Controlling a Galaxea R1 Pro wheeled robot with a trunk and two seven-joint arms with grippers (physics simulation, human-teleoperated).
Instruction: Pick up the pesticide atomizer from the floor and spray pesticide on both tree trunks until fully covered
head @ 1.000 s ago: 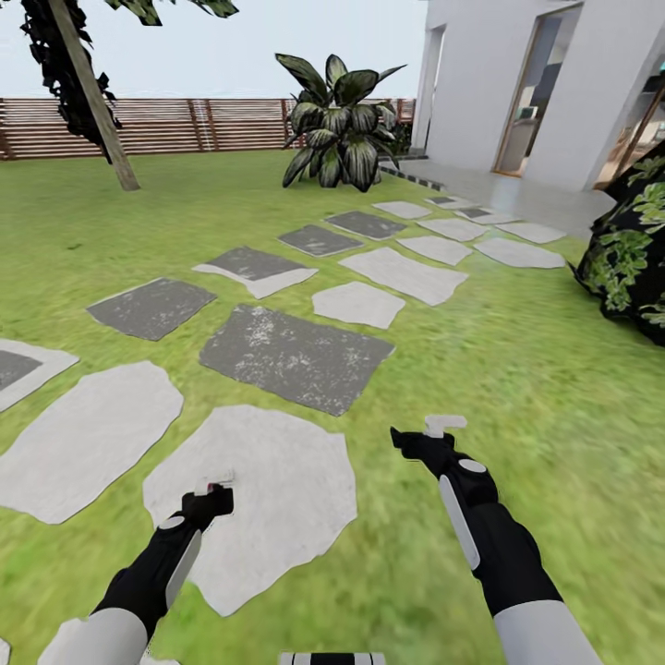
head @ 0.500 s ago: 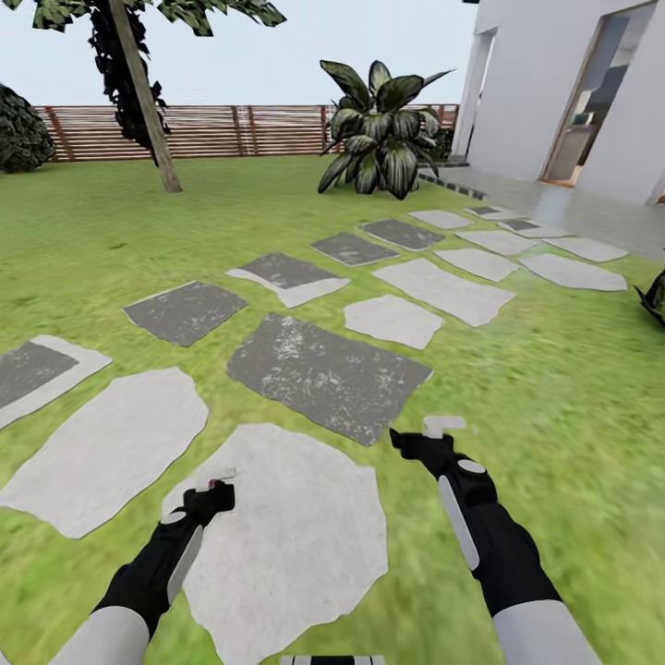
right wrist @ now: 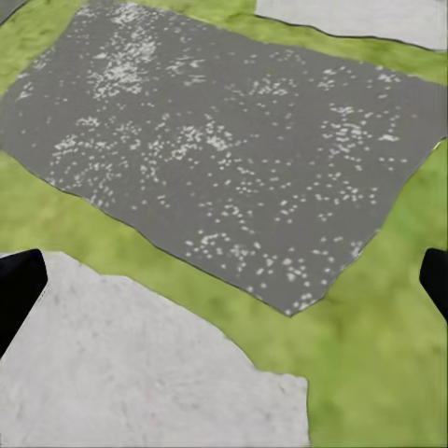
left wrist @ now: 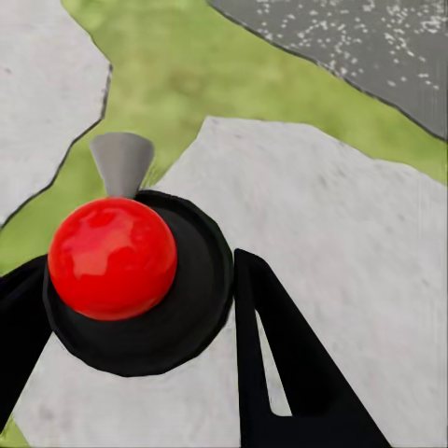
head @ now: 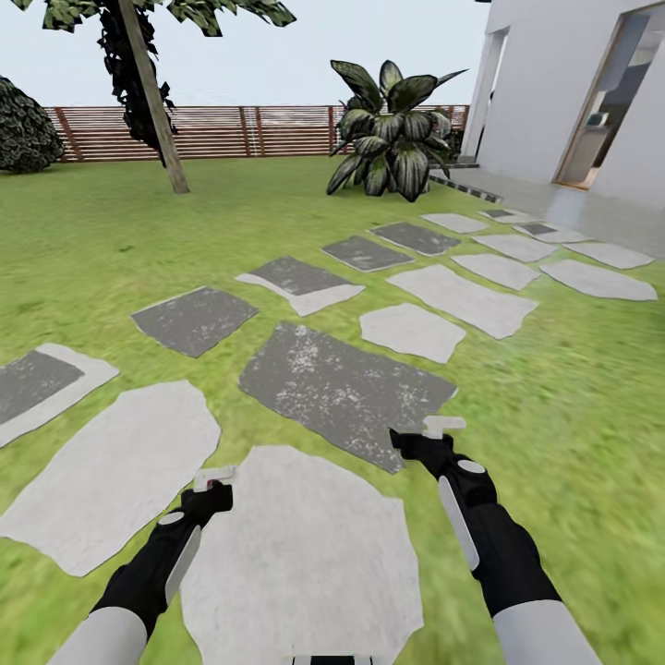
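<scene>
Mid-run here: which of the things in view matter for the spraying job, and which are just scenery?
Job: black round sprayer with red ball and grey cone nozzle, held in the left gripper; leaning grey-brown tree trunk far off, possibly a target; green lawn.
Just there: pale and dark grey stepping stones; broad-leaved striped plant; brown slatted fence; white house; right gripper, open and empty.

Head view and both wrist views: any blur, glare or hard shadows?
Head view: green lawn smears toward the lower right; flat light, no hard shadows. Left wrist view: glossy red ball carries soft highlights. Right wrist view: speckled dark grey paving slab is fairly sharp, its edges slightly soft.
</scene>
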